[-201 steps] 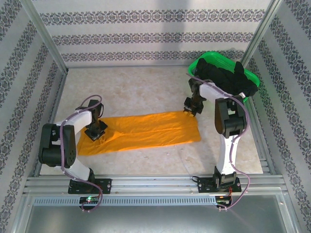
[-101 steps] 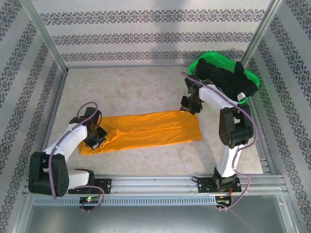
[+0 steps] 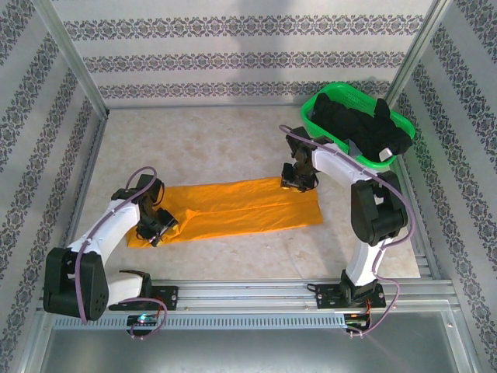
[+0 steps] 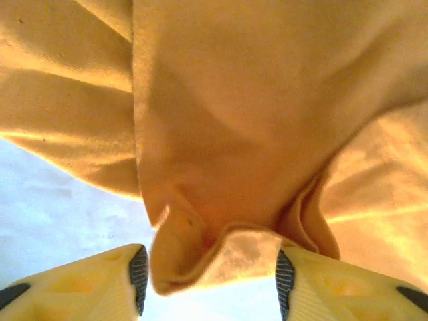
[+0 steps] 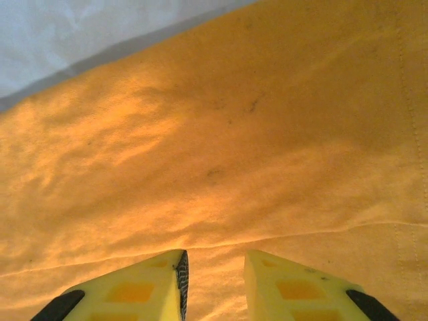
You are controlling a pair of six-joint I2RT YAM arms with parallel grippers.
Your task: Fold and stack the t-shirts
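Observation:
The mustard-orange t-shirt (image 3: pixel 241 206) lies on the table folded into a long flat strip. My left gripper (image 3: pixel 155 229) is at its left end; in the left wrist view its jaws (image 4: pixel 208 284) stand wide apart, with a bunched hem of the orange cloth (image 4: pixel 221 254) between them. My right gripper (image 3: pixel 291 183) hovers over the strip's far edge near the right end. In the right wrist view its fingers (image 5: pixel 214 281) are a narrow gap apart over flat orange cloth (image 5: pixel 221 147). The black t-shirts (image 3: pixel 361 128) are heaped in the basket, one showing a pale patch (image 3: pixel 385 155).
The green mesh basket (image 3: pixel 318 99) stands at the back right corner against the frame post. Patterned walls close in the table on three sides. Bare marble tabletop (image 3: pixel 202 144) stretches behind the orange strip, and the arm bases sit on the metal rail at the near edge.
My right gripper has slid left along the strip's far edge. My left gripper has shifted toward the near left corner of the shirt, and the left arm has swung outward.

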